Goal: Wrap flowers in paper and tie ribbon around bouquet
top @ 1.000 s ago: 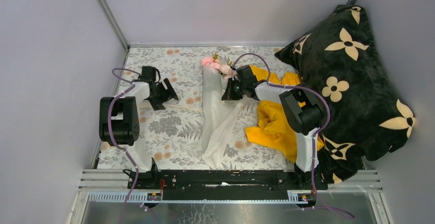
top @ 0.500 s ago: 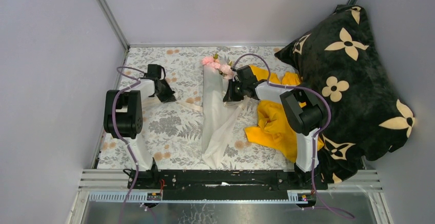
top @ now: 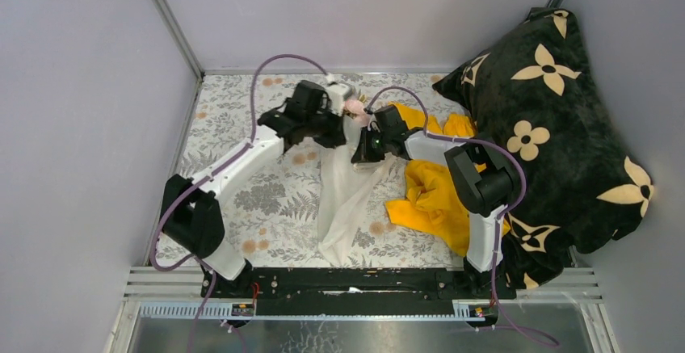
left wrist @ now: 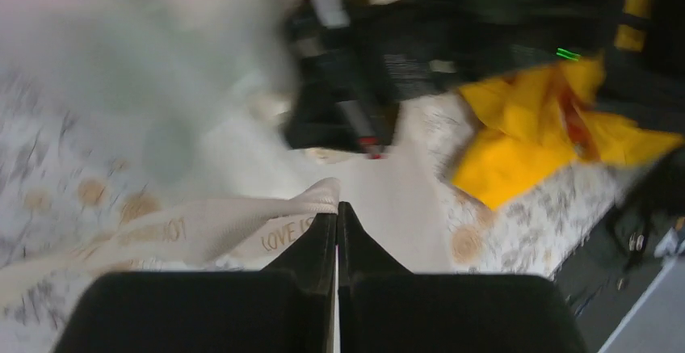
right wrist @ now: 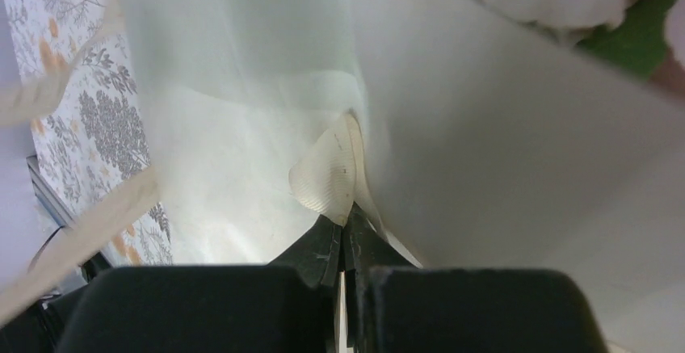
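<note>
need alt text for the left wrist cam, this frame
Motion-blurred close-up: the left end effector, shut, pinches the end of a cream ribbon printed with lettering, which trails left over the floral tablecloth. Beyond lie the white paper, the right arm in black, and a yellow garment at right.

Top cam is evenly lit and sharp, just soft shadows on the table (top: 242, 127). Left wrist cam is motion-smeared up top; only the left tool (left wrist: 337, 212) and ribbon (left wrist: 202, 236) look crisp. Right wrist cam: bright glowing paper (right wrist: 242, 86), flowers (right wrist: 638, 38) out of focus.
</note>
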`<action>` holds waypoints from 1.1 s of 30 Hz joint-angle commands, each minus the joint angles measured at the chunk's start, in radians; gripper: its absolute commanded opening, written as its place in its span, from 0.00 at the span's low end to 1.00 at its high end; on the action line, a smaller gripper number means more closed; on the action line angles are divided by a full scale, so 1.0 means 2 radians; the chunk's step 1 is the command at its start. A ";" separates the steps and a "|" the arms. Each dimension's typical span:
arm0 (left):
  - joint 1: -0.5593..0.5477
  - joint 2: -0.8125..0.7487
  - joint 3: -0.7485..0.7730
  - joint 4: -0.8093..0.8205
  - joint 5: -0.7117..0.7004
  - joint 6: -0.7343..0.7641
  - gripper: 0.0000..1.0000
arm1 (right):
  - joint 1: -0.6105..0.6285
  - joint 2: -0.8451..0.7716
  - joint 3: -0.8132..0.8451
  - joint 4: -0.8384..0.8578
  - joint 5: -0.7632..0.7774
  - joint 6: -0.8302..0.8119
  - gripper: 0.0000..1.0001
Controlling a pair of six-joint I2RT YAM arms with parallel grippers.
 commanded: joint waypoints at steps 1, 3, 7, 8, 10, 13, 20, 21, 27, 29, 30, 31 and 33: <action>-0.073 0.008 0.030 -0.100 0.000 0.156 0.00 | -0.001 -0.032 -0.019 0.042 -0.040 0.018 0.00; -0.101 0.017 0.038 -0.108 -0.006 0.194 0.00 | -0.009 -0.035 -0.033 0.073 -0.069 0.039 0.00; -0.117 0.069 0.107 -0.125 -0.010 0.235 0.00 | -0.028 -0.054 -0.070 0.140 -0.103 0.076 0.00; -0.118 0.082 0.123 -0.129 -0.009 0.243 0.00 | -0.030 -0.062 -0.074 0.136 -0.100 0.067 0.00; -0.117 0.103 0.167 -0.135 0.002 0.260 0.00 | -0.030 -0.074 -0.080 0.126 -0.097 0.049 0.00; -0.117 0.122 0.192 -0.136 0.027 0.274 0.00 | -0.033 -0.088 -0.098 0.137 -0.099 0.043 0.00; -0.071 0.174 0.209 -0.136 0.068 0.253 0.02 | -0.043 -0.098 -0.116 0.143 -0.100 0.046 0.06; -0.062 0.180 0.215 -0.136 0.075 0.246 0.02 | -0.043 -0.097 -0.116 0.141 -0.100 0.045 0.09; -0.049 0.177 0.182 -0.110 0.072 0.220 0.01 | -0.050 -0.102 -0.120 0.139 -0.083 0.048 0.07; -0.048 0.173 0.155 -0.108 0.074 0.216 0.01 | -0.051 -0.106 -0.116 0.136 -0.076 0.048 0.00; -0.049 0.170 0.140 -0.105 0.076 0.215 0.01 | -0.052 -0.109 -0.112 0.130 -0.071 0.045 0.00; -0.049 0.165 0.122 -0.100 0.076 0.215 0.01 | -0.054 -0.114 -0.108 0.123 -0.064 0.044 0.00; -0.049 0.157 0.091 -0.082 0.076 0.214 0.02 | -0.059 -0.133 -0.112 0.120 -0.053 0.044 0.00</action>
